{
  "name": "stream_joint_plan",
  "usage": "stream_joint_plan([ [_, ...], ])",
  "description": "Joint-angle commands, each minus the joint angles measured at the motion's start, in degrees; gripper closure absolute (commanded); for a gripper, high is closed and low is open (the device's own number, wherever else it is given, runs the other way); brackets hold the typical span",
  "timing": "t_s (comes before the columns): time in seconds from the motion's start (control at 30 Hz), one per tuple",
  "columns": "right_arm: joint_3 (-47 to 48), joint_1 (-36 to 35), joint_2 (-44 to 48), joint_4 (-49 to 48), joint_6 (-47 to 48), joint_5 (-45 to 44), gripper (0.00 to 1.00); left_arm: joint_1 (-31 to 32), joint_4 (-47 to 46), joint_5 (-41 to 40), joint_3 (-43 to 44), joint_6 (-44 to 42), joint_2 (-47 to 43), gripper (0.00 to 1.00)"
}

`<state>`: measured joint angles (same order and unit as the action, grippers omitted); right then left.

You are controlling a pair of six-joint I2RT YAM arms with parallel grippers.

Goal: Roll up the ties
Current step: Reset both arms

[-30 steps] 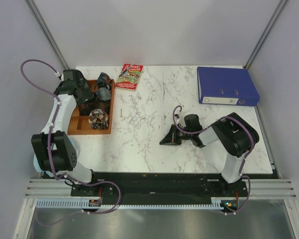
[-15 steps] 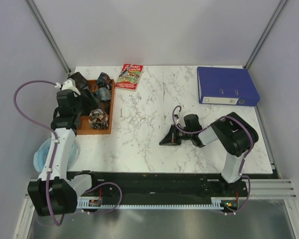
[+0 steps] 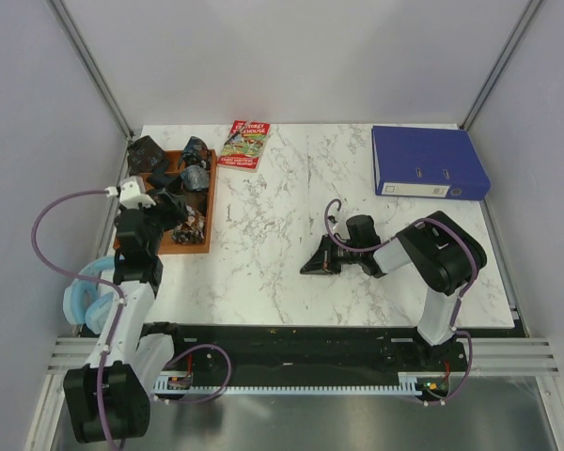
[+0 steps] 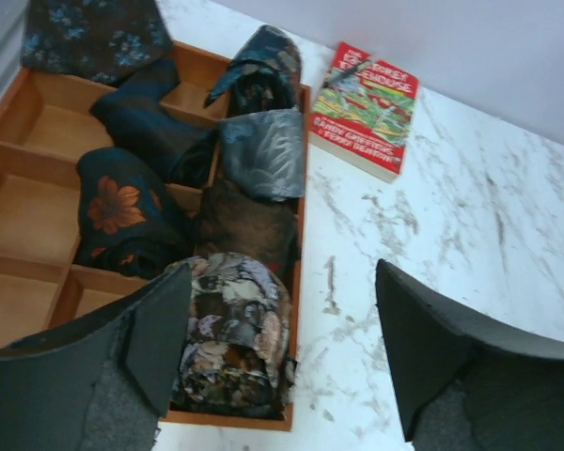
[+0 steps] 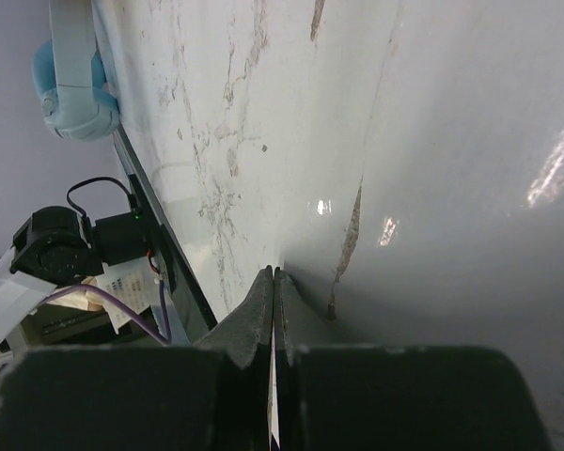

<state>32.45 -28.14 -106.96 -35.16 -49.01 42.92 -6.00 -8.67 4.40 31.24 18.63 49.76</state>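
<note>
Several rolled ties lie in the compartments of a wooden tray (image 3: 203, 246) at the table's left; the left wrist view shows its rim (image 4: 304, 178). Nearest is a pale multi-coloured roll (image 4: 230, 338). Behind it are a dark roll with an orange flower (image 4: 122, 211), a brown one (image 4: 246, 224) and a grey one (image 4: 263, 150). No long unrolled tie shows. My left gripper (image 3: 172, 218) (image 4: 282, 357) is open and empty, above the tray's middle left beside the multi-coloured roll. My right gripper (image 3: 310, 265) (image 5: 274, 277) is shut and empty, tips on the bare marble at mid-table.
A red-and-green booklet (image 3: 245, 144) (image 4: 365, 108) lies just behind the tray's right corner. A blue binder (image 3: 428, 162) lies at the back right. A light blue and white object (image 3: 83, 293) sits off the table's left edge. Grey walls stand on three sides.
My left arm has moved a little from over the tray's far left to over its middle left, and its wrist now points across the tray. The right arm has not moved.
</note>
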Motion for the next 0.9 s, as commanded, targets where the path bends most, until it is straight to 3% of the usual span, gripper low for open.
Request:
stream_joint_plan([
  [0.0,-0.19,-0.42,-2.47,4.92,3.49,-3.1,1.0,-0.07,-21.88,-7.84,-12.59,-4.81,3.05,0.25],
  [0.1,-0.02,-0.42,-2.73,5.01,3.4,-3.01,1.0,-0.15,-35.25,-1.87,-18.93,-11.39,3.33,0.26],
  [0.73,0.16,-0.51,-2.73,5.19,3.58,-2.66,1.0,-0.15,-43.71,7.54,-20.35,-16.87,16.68,0.28],
  [0.87,0.16,-0.6,-2.82,5.19,3.66,-2.57,1.0,-0.07,-46.7,12.55,-19.99,-17.84,19.85,0.29],
])
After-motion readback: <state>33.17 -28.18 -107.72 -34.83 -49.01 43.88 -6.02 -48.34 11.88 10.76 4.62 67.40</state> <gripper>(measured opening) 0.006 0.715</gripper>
